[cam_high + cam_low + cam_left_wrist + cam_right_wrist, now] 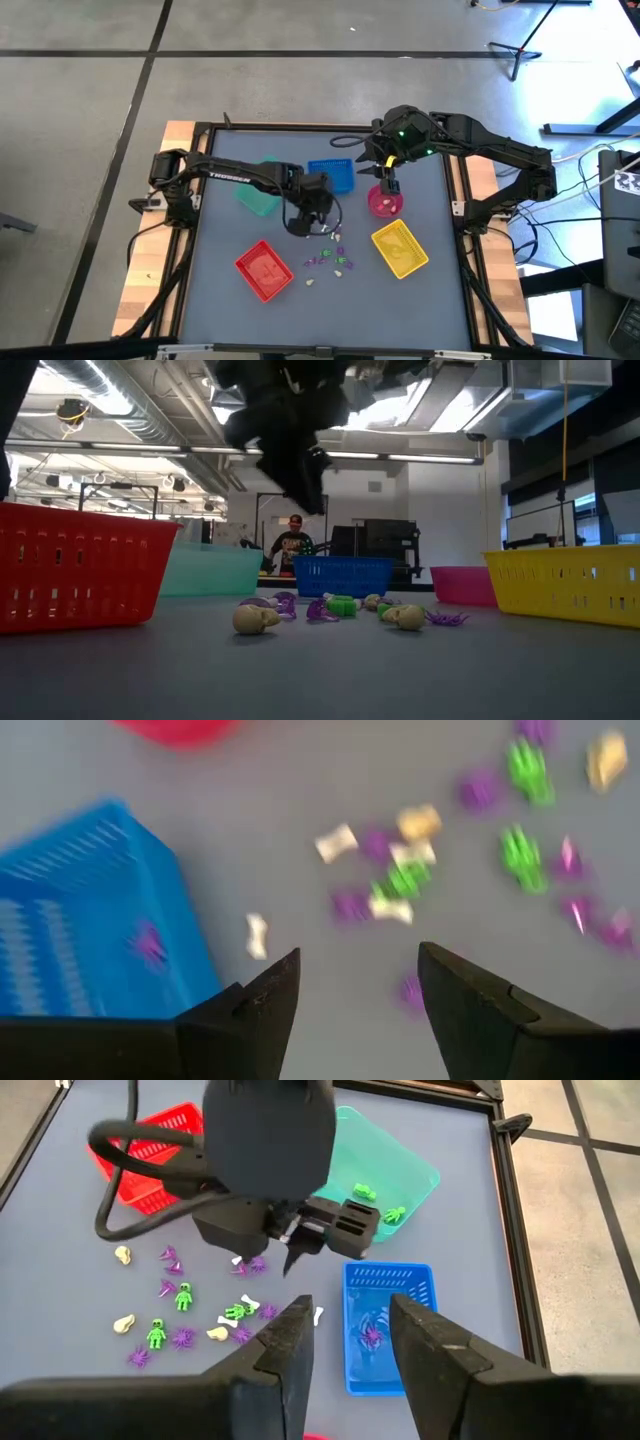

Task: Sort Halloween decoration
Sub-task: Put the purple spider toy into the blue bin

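Lying loose on the table (220,180) toward its front edge, between the red tray (263,270) and yellow tray (400,248), we see the Halloween decoration (332,258). Our left gripper (312,215) hangs well above the trinkets, fingers half open and empty. Our right gripper (388,186) hovers over the pink bowl (385,202) beside the blue tray (333,174), jaws apart, holding nothing.

Red tray (264,270), yellow tray (400,248), blue tray (333,174), green tray (258,195), pink bowl (384,202), grey table (220,230)
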